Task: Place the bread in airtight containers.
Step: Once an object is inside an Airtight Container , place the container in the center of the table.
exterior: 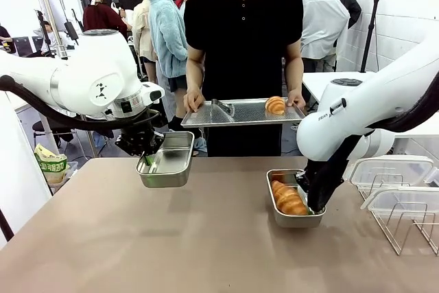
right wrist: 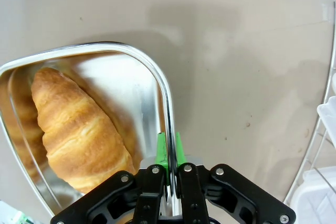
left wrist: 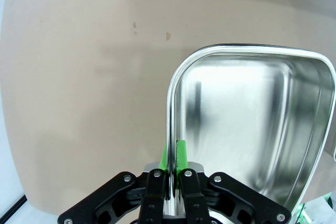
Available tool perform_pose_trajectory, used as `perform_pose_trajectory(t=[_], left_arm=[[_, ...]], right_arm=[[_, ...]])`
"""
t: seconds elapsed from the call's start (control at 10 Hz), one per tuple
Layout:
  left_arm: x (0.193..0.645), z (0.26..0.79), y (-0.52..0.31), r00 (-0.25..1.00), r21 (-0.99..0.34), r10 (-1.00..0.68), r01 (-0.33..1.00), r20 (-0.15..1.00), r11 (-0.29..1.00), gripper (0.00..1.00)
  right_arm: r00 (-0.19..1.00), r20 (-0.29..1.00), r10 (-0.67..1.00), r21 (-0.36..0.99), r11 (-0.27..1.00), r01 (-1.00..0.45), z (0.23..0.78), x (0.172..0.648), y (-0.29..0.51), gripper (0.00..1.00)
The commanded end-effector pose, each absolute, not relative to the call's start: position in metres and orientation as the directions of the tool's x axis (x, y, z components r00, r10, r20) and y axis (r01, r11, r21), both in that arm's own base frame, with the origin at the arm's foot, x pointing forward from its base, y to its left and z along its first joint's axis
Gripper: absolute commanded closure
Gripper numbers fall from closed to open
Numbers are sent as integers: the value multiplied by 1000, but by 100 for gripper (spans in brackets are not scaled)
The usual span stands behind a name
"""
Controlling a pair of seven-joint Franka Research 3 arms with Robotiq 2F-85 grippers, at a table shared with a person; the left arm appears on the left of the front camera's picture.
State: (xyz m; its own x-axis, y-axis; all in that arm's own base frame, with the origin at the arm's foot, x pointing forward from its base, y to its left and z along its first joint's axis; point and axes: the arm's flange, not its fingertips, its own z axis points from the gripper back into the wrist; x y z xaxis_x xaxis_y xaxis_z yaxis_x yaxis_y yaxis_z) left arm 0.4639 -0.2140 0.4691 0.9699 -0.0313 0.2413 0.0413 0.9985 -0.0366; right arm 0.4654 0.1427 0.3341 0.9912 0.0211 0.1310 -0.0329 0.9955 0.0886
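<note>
Clenched on the rim of the empty container [exterior: 175, 152], the left gripper [exterior: 147, 160] sat farther from the croissant [exterior: 275, 105] on the person's tray [exterior: 226, 116], beyond and to its right, than the right gripper [exterior: 312, 200], clamped on the filled container [exterior: 298, 221].

A perforated tray [exterior: 248, 116] bears what may be tongs [exterior: 223, 108]; wire rack [exterior: 405, 228] right.

The left pincer [exterior: 147, 160] holds an empty tub [exterior: 173, 161] clear of the desk [exterior: 137, 252]; the right pincer [exterior: 314, 204] seems clamped on the rim of a second tub [exterior: 296, 222] holding a croissant [exterior: 288, 199].
</note>
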Motion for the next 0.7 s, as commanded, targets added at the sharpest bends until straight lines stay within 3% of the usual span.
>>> perform_pose_trajectory(t=[0.0, 0.3, 0.4, 0.6], left_arm=[[463, 472, -213, 969, -38, -27, 37, 248, 999, 100], [463, 472, -213, 969, -38, -27, 37, 248, 999, 100], [463, 472, -213, 969, -38, -27, 37, 248, 999, 100], [463, 472, -213, 969, -38, -27, 37, 248, 999, 100]], right_arm=[[990, 143, -13, 71, 997, 3, 328, 468, 144, 100], [989, 144, -22, 48, 999, 15, 322, 469, 144, 100], [991, 131, -14, 48, 999, 8, 320, 471, 143, 94], [992, 122, 1, 36, 999, -5, 316, 475, 144, 55]])
